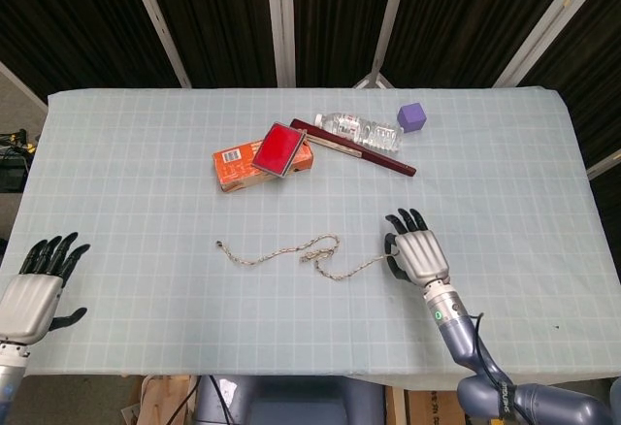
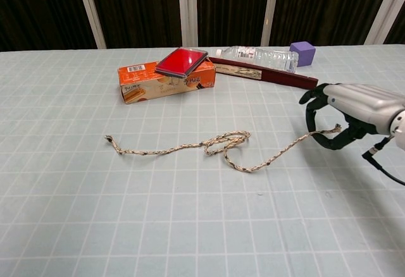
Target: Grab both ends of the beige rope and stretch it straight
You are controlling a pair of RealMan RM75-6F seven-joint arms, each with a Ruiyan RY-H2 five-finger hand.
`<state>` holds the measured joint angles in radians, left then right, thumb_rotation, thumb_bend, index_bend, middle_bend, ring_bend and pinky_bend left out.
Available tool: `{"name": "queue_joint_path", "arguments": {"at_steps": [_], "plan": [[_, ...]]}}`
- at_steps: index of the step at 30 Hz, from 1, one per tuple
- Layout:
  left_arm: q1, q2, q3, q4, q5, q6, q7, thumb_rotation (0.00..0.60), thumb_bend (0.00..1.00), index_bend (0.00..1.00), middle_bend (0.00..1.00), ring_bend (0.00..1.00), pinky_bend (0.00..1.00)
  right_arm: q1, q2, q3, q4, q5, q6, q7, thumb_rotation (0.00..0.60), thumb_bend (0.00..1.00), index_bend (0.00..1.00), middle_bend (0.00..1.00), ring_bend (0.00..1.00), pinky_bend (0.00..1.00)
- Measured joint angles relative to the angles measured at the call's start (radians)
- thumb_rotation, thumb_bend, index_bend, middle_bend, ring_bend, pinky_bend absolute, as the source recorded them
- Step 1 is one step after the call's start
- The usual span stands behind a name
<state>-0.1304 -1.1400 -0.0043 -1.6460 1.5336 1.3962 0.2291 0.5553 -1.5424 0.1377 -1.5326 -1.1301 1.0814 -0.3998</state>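
The left robot hand (image 1: 34, 294) sits at the lower left of the head view, fingers spread and holding nothing, its arm cut off by the frame edge. The right robot hand (image 2: 354, 116) pinches one end of the beige rope (image 2: 221, 145), which trails leftward across the counter (image 1: 146, 173), loosely looped mid-frame.

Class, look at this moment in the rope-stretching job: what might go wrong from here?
1. The right hand holds just the tip of the beige rope; it may slip out.
2. The rope's left end lies free, with the left hand far away at the table's edge, so pulling may drag the whole rope.
3. The middle loop could tighten into a knot.
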Motion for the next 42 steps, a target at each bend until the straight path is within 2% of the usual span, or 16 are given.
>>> {"name": "queue_joint_path", "arguments": {"at_steps": [9,15,19,27,42], "plan": [[-0.167,-0.046,-0.076,-0.047,-0.037,-0.182,0.186,0.6,0.21,0.36,0.12,0.02,0.02,0.001,-0.008,-0.002,-0.005,0.01,-0.011,0.005,0.6,0.49,0.58,0.19,0.0,0.0],[-0.298,-0.171,-0.146,-0.023,-0.126,-0.304,0.329,0.6,0.26,0.4,0.13,0.02,0.03,0.003,-0.008,0.005,-0.005,0.016,-0.011,0.007,0.6,0.5,0.58,0.19,0.0,0.0],[-0.36,-0.256,-0.172,0.018,-0.192,-0.355,0.397,0.6,0.3,0.45,0.14,0.02,0.03,0.003,-0.006,0.005,-0.006,0.019,-0.012,0.008,0.6,0.49,0.58,0.19,0.0,0.0],[-0.443,-0.432,-0.182,0.13,-0.282,-0.403,0.453,0.6,0.32,0.49,0.16,0.02,0.03,0.004,-0.01,0.004,-0.006,0.018,-0.009,0.007,0.6,0.49,0.58,0.19,0.0,0.0],[-0.503,-0.552,-0.158,0.215,-0.326,-0.408,0.472,0.6,0.37,0.53,0.17,0.02,0.03,0.007,-0.017,0.004,-0.002,0.018,-0.009,0.006,0.6,0.49,0.58,0.19,0.0,0.0]]}}
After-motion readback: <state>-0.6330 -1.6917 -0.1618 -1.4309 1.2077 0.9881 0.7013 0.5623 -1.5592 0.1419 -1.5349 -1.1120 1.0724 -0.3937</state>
